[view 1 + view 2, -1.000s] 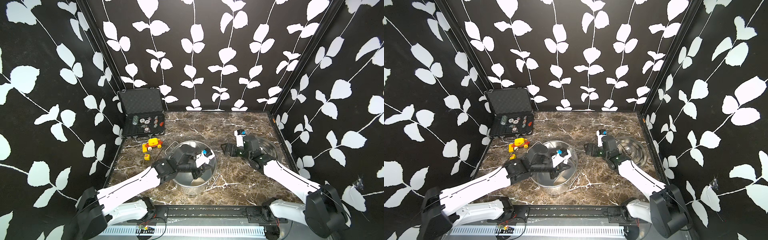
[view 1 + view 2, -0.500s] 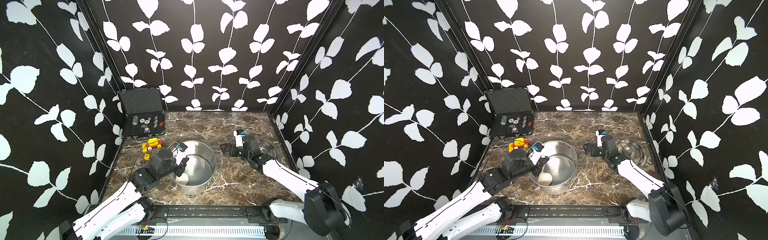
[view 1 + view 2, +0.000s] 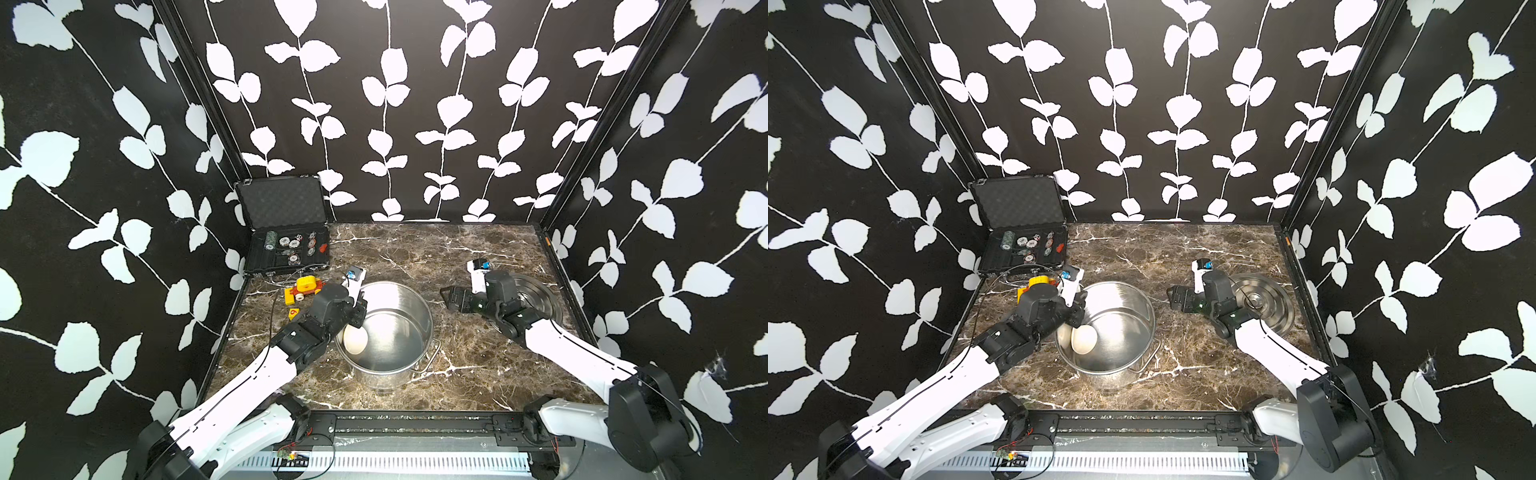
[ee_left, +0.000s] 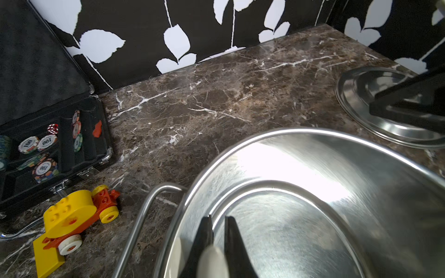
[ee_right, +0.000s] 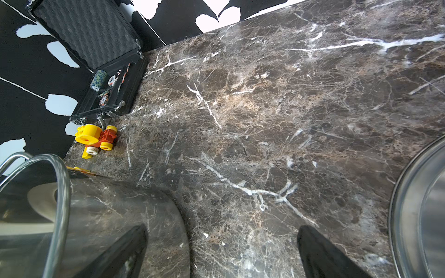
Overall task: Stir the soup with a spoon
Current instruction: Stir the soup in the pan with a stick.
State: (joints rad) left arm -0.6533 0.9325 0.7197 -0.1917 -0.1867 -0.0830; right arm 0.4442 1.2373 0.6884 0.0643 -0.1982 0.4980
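With my left gripper (image 3: 358,311) clenched on the white ladle (image 3: 355,338), I'd sweep smooth circles inside the steel pot (image 3: 411,303) (clear of its wall); my right gripper (image 3: 451,300) hangs released.

An open poker-chip case (image 3: 282,203) sits behind a yellow toy car (image 3: 305,286) on the marble tabletop (image 3: 415,257).

I'm watching the marble tabletop (image 3: 415,257) | it's carrying steel pot (image 3: 399,376), pot lid (image 3: 544,299) at right | open chip case (image 3: 282,208), toy car (image 3: 305,286), yellow block (image 3: 293,312) at left
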